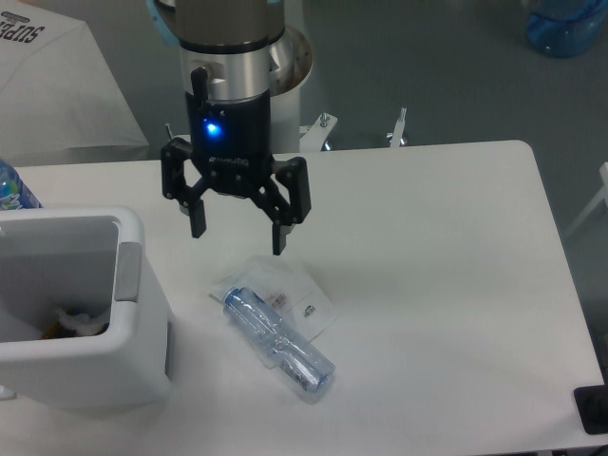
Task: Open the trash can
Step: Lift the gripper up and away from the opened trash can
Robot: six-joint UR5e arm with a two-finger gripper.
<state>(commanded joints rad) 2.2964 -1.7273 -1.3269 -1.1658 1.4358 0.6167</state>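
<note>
The white trash can (133, 361) stands at the table's left front corner. Its top is open, and I can see crumpled waste inside. A grey strip (128, 273) runs along its right rim. My gripper (237, 233) hangs open above the table, to the right of the can and clear of it. Nothing is between its black fingers (279, 228). It sits high above and behind a clear plastic bottle (278, 340).
The clear bottle lies on its side on a transparent plastic bag (290, 290) in the middle front of the table. A blue-capped bottle (14, 187) peeks in at the far left edge. The arm's base (285, 95) stands behind the table.
</note>
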